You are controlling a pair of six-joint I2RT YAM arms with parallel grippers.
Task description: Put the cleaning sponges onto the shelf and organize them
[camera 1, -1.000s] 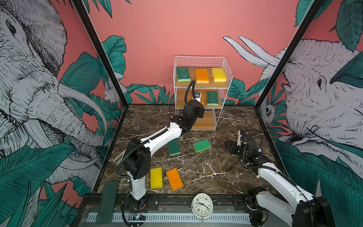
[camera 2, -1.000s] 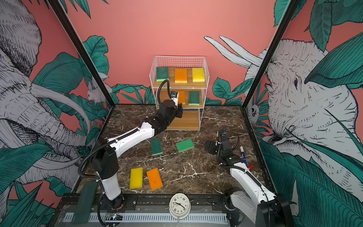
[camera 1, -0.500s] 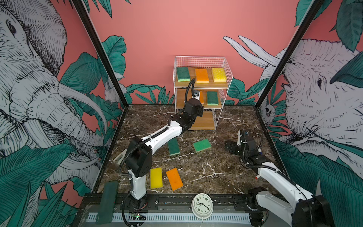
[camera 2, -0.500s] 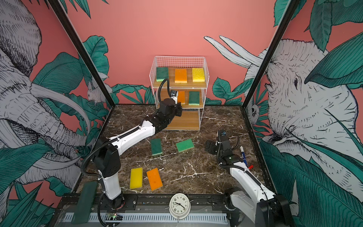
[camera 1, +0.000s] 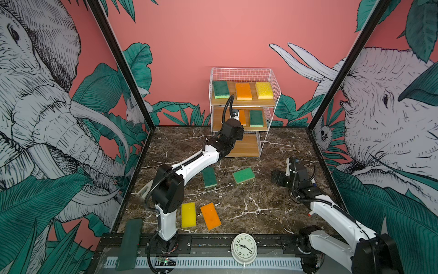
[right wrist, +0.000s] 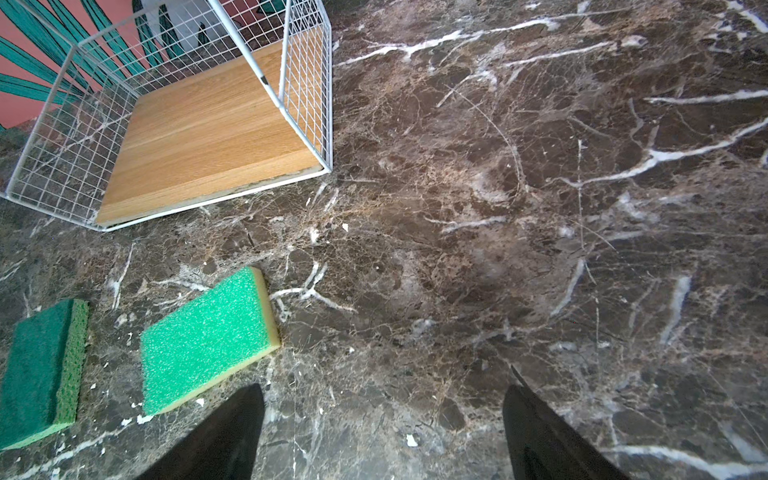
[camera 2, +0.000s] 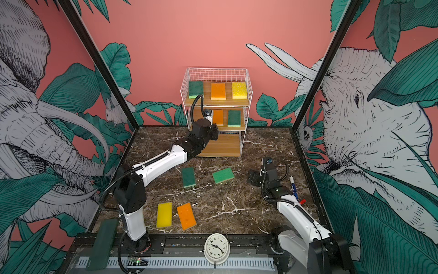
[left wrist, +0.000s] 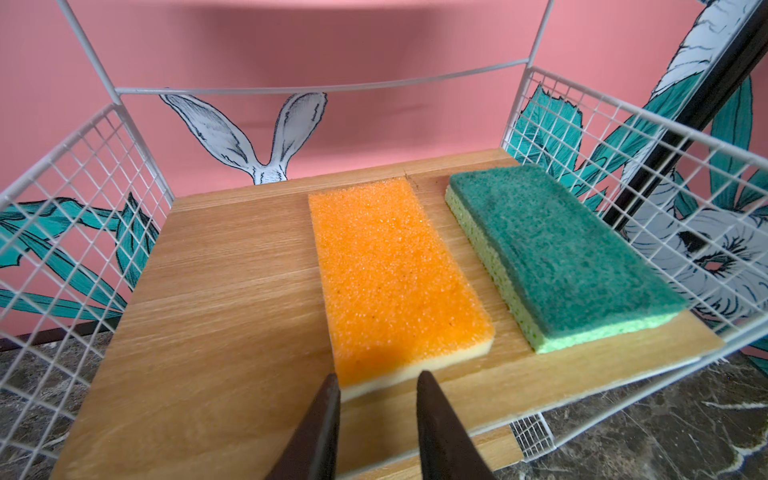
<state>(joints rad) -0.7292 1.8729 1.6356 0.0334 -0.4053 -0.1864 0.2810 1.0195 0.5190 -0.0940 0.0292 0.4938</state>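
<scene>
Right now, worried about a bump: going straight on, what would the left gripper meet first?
Probably the near end of the orange sponge, lying mid-tier on the shelf; depth is unclear.

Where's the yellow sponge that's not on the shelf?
In a top view, the yellow sponge lies front-left on the table, just left of the loose orange sponge.

Shelf (camera 1: 270, 78) at rear centre of table (camera 1: 260, 201). Top board (camera 1: 232, 95): three sponges (camera 1: 243, 91) abreast. Middle board (left wrist: 228, 291): two sponges (left wrist: 390, 282), centre and right. Before shelf: mid-table pair (camera 1: 209, 177); front pair (camera 1: 188, 214), left of centre. Clock (camera 1: 244, 248) beyond front edge.
</scene>
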